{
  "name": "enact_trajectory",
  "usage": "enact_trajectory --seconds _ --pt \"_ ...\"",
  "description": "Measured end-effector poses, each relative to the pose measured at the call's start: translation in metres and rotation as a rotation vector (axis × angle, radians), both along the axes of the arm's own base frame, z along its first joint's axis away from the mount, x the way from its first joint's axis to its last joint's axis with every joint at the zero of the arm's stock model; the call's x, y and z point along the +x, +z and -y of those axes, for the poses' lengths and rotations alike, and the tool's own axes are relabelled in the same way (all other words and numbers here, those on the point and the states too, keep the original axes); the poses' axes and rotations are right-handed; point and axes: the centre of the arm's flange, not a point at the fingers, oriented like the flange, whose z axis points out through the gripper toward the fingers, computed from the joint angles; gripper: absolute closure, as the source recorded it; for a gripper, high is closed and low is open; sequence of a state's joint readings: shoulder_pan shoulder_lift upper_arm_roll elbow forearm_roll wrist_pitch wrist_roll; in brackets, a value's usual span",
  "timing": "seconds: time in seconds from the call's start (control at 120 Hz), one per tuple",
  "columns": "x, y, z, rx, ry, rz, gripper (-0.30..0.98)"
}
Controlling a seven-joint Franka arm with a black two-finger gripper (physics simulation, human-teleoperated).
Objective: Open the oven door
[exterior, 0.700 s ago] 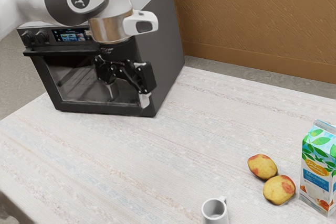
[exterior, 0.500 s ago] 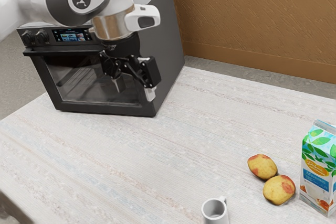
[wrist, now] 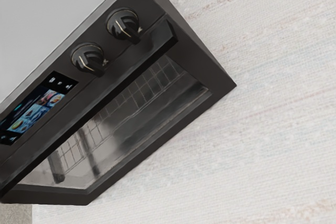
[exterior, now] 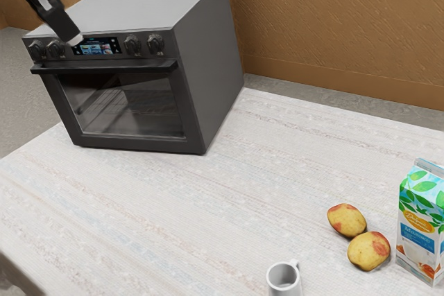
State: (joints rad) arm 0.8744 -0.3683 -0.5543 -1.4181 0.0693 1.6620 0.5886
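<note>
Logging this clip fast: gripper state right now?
Gripper: open or shut cannot be told from these pictures; it is not on the oven door's handle.

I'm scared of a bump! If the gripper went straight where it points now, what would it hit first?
Probably the oven door, maybe its handle, but the depth is unclear, so it could miss both.

From above, 2 views share the oven front (exterior: 128,105) — exterior farther back, wrist closer.
</note>
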Motion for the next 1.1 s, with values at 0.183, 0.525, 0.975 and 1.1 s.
enact_trajectory --seconds 0.183,0.525,0.975,1.1 --pt "0.073 -0.053 -0.056 0.073 -0.252 -0.145 0.00" --pt "-0.007 -0.088 -0.203 -0.032 -0.346 0.035 0.00" --pt "0.046 -0.136 -0.252 0.132 -0.623 0.054 0.00" --pt "0.055 -0.150 -0.268 0.147 -0.662 0.050 0.00"
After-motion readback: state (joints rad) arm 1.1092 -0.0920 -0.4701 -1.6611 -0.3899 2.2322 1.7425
